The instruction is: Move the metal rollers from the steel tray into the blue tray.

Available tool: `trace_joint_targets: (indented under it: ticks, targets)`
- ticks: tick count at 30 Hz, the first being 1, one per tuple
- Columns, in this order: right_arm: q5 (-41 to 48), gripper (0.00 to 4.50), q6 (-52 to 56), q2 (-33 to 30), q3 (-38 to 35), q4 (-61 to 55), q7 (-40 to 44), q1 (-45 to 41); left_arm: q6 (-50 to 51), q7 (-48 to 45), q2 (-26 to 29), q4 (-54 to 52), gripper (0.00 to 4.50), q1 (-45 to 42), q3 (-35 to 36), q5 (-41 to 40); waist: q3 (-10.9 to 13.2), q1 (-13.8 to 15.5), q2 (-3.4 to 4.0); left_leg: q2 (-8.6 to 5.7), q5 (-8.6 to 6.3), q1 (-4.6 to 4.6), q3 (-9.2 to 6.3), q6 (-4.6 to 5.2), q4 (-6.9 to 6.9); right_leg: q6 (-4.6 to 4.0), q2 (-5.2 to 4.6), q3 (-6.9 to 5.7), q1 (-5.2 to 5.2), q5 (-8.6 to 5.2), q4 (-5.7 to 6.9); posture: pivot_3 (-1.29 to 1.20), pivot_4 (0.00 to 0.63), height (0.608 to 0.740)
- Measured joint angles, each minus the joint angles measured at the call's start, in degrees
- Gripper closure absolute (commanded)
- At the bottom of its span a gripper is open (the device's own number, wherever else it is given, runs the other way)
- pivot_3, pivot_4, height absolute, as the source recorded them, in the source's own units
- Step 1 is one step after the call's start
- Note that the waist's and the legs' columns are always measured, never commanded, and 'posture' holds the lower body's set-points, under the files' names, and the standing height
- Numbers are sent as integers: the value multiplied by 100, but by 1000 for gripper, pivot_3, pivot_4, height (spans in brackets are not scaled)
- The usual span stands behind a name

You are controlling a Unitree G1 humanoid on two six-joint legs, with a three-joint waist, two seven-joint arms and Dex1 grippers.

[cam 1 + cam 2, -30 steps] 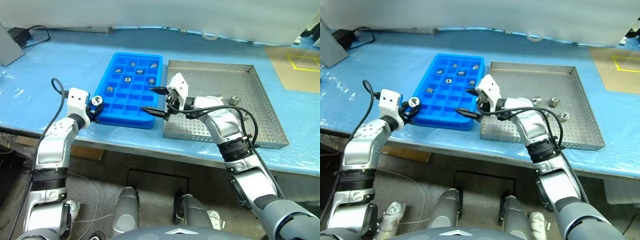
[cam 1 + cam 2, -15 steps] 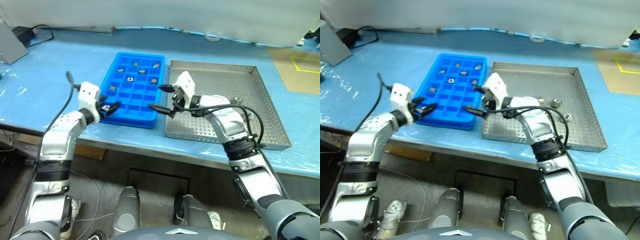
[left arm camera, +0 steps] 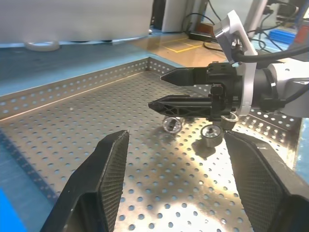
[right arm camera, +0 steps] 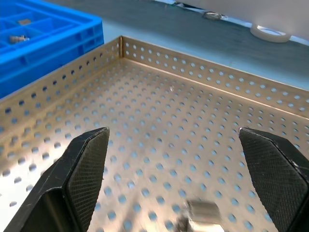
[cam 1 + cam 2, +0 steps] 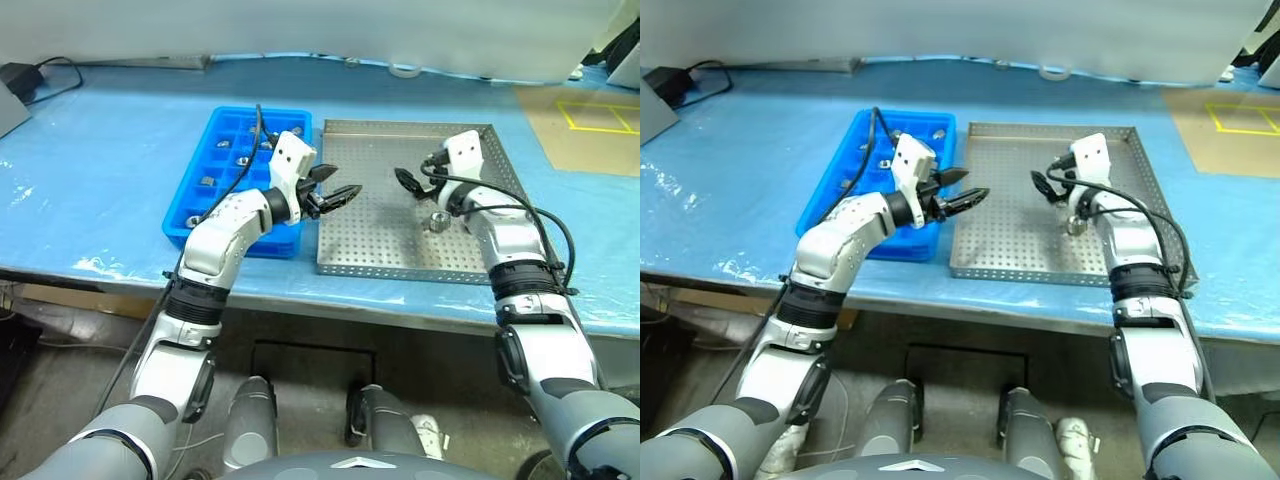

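Hovering over the steel tray, both grippers, left and right, are gaping empty; the left wrist view is revealing three metal rollers beneath the right gripper's fingers.

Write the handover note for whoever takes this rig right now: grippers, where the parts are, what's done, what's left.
Left gripper: fingers open, nothing held, above the steel tray's near-left part, beside the blue tray.
Right gripper: fingers wide open, nothing held, over the steel tray.
Metal rollers: several sit in compartments of the blue tray. At least two remain on the steel tray's floor, below the right gripper.
Done: part of the transfer.
Left: pick up the rollers remaining in the steel tray and drop them into the blue tray. The right gripper looks best placed for the next pick.
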Motion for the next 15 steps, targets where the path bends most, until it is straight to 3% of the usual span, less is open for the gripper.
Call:
trace_joint_targets:
  ticks: [10, 15]
  targets:
    - [378, 0, 874, -570, -309, -1792, 535, 1347, -158, -128, -2, 661, 1176, -170, 49, -59, 0, -60, 0, 0, -4, 18, 0, 8, 20, 0, -2, 4, 20, 1, 9, 14, 150, 740]
    - [494, 0, 1166, -580, -559, -2071, 374, 1548, -749, -67, -299, 1973, 1176, -787, -101, 342, -1, -36, 1, -10, -3, 12, -1, 8, 23, 2, -9, 5, 21, 2, 8, -45, 150, 740]
